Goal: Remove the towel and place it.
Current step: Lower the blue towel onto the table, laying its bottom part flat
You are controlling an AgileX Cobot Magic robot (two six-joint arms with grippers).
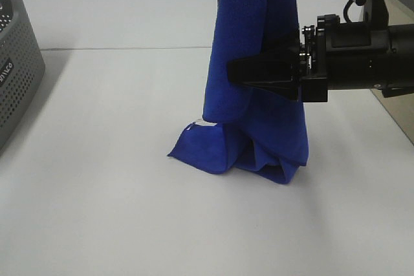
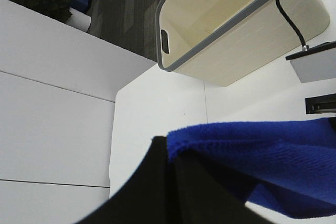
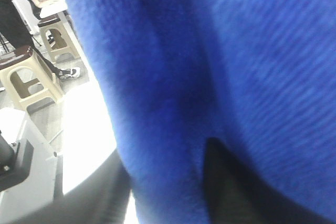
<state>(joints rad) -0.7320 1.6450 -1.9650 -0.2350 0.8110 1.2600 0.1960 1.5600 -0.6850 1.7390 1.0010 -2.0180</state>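
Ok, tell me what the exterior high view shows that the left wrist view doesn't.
Only the exterior high view: the right gripper at the hanging towel, the towel's lower end bunched on the table, and a grey basket. Only the left wrist view: the left gripper clamping the towel's edge. Both: the blue towel, cream bin and white table.

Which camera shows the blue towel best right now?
Exterior high: the towel hangs down, its bottom bunched on the table. Left wrist shows only one edge; right wrist shows just close-up blue fabric.
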